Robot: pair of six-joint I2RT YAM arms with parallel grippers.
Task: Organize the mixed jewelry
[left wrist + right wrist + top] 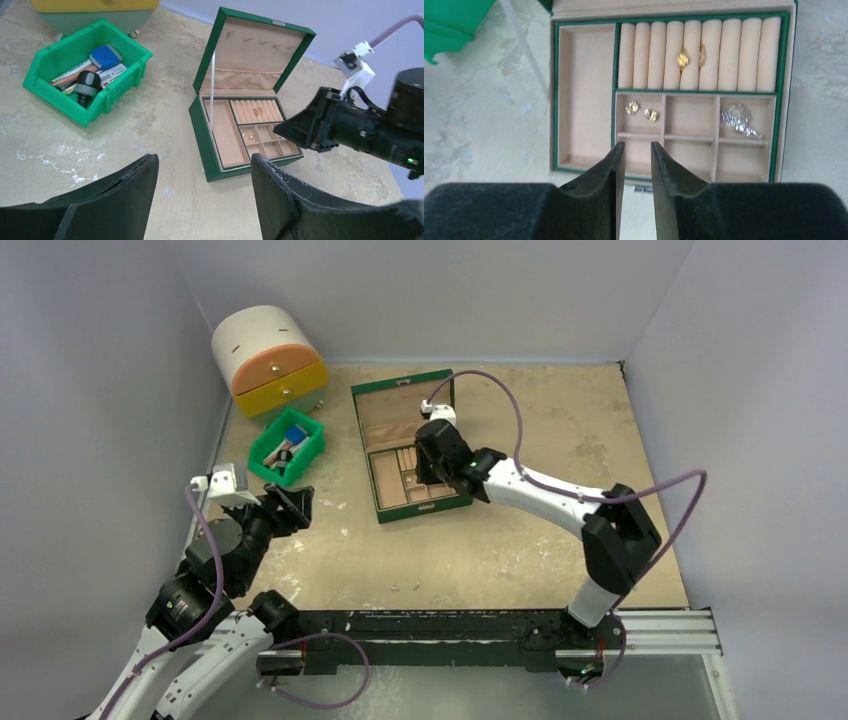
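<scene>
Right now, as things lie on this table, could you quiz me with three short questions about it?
1. True or false: the jewelry box has its lid shut.
2. How many gold rings sit on the padded rolls?
3. The silver piece lies: A with the gold studs, B alone in a small compartment, C in the long tray.
Key: 1 false, the lid stands open; 2 two; 3 B.

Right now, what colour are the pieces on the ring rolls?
The pieces are gold; right wrist view shows best.
</scene>
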